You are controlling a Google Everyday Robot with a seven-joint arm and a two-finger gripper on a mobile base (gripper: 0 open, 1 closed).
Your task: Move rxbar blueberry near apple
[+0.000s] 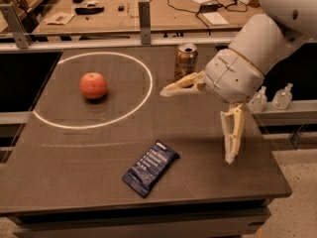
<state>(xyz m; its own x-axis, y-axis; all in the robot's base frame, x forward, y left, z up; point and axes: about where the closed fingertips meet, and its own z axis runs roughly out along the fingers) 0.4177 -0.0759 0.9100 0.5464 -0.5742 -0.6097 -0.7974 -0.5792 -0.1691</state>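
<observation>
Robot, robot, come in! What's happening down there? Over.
Gripper open, empty, raised between can and rxbar blueberry. Bar lies flat, apart from apple. Nothing between bar and apple.

apple (pixel 93 85) rear-left; can (pixel 185 61) rear; rxbar blueberry (pixel 150 167) front; gripper (pixel 195 126) right of it
</observation>
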